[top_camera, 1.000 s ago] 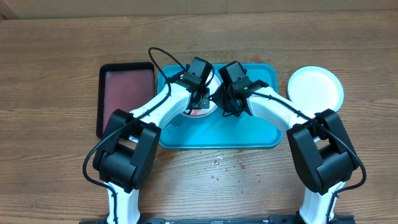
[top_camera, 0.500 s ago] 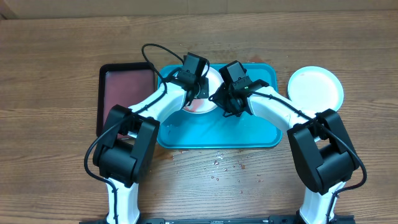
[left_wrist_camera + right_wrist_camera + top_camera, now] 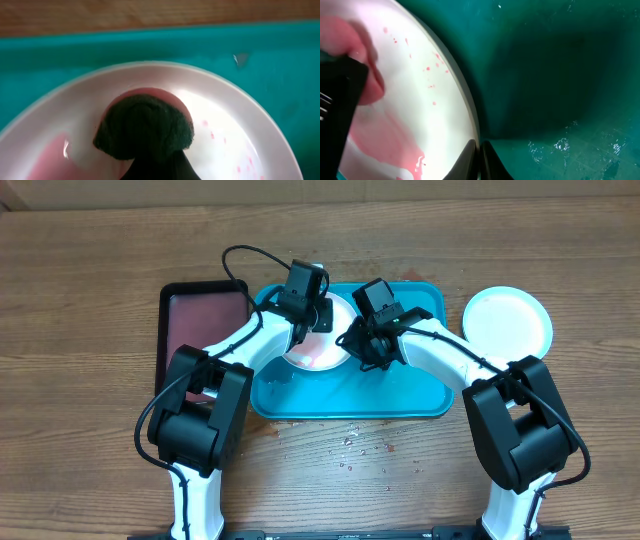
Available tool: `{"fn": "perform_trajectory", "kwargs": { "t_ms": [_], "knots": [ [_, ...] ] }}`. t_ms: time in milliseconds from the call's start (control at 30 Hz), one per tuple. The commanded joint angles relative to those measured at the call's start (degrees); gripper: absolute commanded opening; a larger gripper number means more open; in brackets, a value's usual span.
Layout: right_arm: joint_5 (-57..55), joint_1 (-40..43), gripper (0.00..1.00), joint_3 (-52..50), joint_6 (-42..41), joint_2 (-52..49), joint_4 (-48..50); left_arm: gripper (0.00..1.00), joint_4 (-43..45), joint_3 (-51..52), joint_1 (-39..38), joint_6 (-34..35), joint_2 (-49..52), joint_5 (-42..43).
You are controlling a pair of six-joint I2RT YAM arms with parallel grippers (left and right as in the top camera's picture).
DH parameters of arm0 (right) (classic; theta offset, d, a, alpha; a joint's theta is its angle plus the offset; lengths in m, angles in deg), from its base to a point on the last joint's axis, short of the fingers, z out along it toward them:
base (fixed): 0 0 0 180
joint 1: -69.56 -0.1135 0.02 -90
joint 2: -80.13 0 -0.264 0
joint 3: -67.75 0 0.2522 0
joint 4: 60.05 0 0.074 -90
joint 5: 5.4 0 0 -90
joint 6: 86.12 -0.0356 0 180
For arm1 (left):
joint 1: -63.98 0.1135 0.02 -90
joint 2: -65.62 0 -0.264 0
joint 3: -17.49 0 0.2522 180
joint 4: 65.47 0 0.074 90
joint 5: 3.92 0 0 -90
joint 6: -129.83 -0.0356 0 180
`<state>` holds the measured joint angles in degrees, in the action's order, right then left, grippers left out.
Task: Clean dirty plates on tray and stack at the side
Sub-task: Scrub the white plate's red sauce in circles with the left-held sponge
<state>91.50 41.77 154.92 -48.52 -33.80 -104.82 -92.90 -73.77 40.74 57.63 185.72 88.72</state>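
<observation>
- Your L gripper (image 3: 302, 328) was in the upper centre of the overhead view. It was closed tight on a dark-green sponge (image 3: 145, 127), and the fingers were mostly hidden behind it.
- The sponge was pressed onto the smeared plate (image 3: 225, 115), near the plate's far edge. Pink film lay under and to the lower left of it, w/ pink specks to the right.
- Your R gripper (image 3: 480, 152) was pinched shut on the smeared plate's rim at the bottom centre of the R wrist view, one fingertip on each side of the edge.
- The smeared plate lay flat in the upper-left part of the tray (image 3: 350, 395), between both grippers. A red-pink streak ran across the plate's lower-left area in the R wrist view.
- The tray sat mid-frame on the wooden table (image 3: 90, 270). Its floor looked wet.
- A white plate (image 3: 507, 320) rested on the table just right of the tray, apart from it.
- A dark-red tray (image 3: 205, 330) sat at the tray's left edge. You could not tell whether they touched.
- Droplets (image 3: 350, 445) dotted the table below the tray.
</observation>
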Motion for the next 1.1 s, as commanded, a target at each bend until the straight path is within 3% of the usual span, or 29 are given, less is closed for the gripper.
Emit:
{"fn": "perform_trajectory", "kwargs": {
  "t_ms": [0,200,400,533,933,1067],
  "knots": [
    [0.28,-0.28,0.04,0.22,1.90,0.44,-0.85,0.04,-2.99,0.39,-0.07,-6.08,0.92,6.45],
    [0.28,-0.26,0.04,0.22,1.88,0.44,-0.68,0.04,-8.79,0.39,0.00,-8.63,0.92,5.84],
    [0.28,-0.26,0.04,0.22,1.88,0.44,-1.07,0.04,-13.33,0.39,0.09,-9.03,0.92,-8.61],
    [0.26,-0.22,0.04,0.22,1.88,0.44,-1.05,0.04,-17.62,0.37,0.15,-10.88,0.92,-13.94],
    [0.13,-0.20,0.04,0.22,1.42,0.44,-1.03,0.04,-29.49,-1.42,0.15,-12.70,0.90,-14.58],
    [0.04,-0.20,0.04,0.22,1.40,0.44,-0.63,0.04,-31.93,-1.44,0.15,-12.66,0.90,-11.06]
  ]
}}
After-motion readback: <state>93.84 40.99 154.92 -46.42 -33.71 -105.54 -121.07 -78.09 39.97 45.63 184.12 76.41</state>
